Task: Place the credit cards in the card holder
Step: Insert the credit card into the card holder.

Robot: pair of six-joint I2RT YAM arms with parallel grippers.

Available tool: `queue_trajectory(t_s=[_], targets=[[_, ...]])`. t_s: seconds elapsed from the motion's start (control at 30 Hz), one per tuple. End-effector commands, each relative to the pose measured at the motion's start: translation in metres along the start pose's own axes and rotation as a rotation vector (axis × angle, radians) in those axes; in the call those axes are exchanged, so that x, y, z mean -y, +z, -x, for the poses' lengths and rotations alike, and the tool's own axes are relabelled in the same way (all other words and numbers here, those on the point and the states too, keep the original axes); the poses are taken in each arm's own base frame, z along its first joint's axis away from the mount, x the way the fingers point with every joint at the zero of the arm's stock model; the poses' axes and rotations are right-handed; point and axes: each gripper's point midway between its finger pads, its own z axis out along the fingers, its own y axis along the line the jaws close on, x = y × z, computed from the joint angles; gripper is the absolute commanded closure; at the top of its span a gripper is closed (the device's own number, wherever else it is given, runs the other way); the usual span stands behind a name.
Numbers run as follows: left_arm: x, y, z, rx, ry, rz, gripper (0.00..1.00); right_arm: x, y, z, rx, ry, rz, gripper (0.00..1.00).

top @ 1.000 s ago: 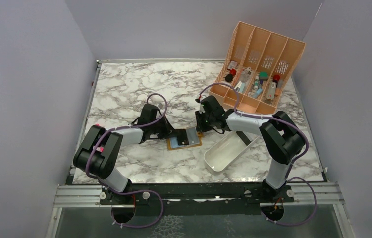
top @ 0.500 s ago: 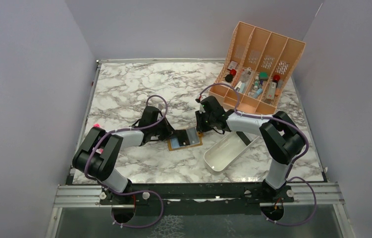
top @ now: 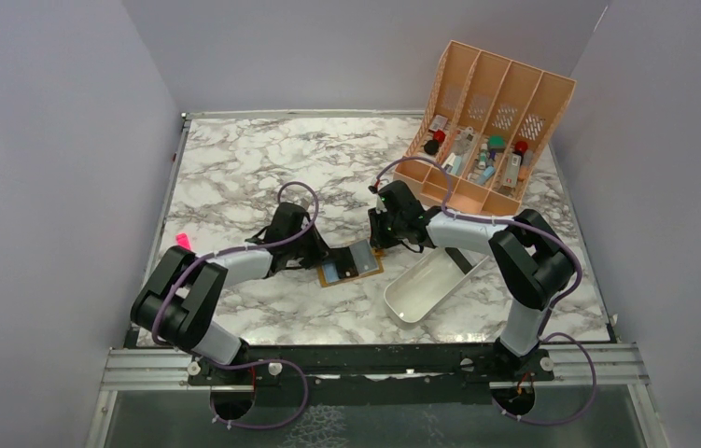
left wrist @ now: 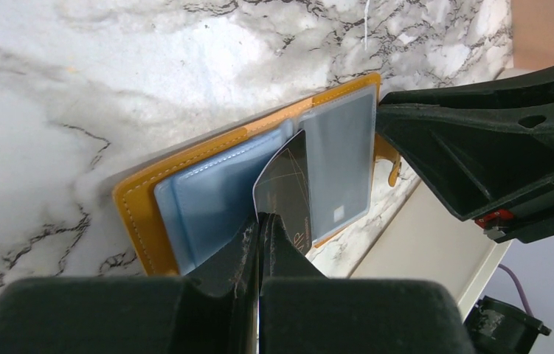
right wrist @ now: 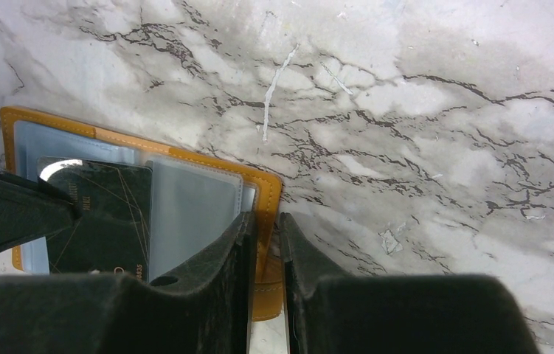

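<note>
The open card holder (left wrist: 137,203) lies on the tabletop (left wrist: 74,88), its edge clamped in the right fingers (right wrist: 218,251). A dark credit card (left wrist: 288,184), clamped in the left fingers (left wrist: 240,247), is held at its pockets (left wrist: 207,206). If misaligned, the card may be jammed or bent.

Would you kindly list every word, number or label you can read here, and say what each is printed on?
"835": gold digits, seemingly a number's end, on the dark card in the left gripper.
Other gold lettering on that card: too blurred to read.
The card holder: no text visible.
Items in the peach organiser: labels too small to read.
</note>
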Motion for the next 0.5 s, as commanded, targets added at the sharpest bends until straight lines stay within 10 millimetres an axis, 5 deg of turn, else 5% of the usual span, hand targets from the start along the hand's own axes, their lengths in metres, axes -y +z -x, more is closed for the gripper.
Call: queue_trajectory(t_s=[0.0,0.47], targets=[[-0.041,-0.008,-0.008,0.007,0.04,0.199,1.0,0.013,0.007,-0.052,-0.155,0.007,-0.04,0.77],[-0.02,0.007,-0.014,-0.022,-0.014,0.07,1.0,0.012,0.01,-0.055,-0.16,0.017,-0.03,0.78]])
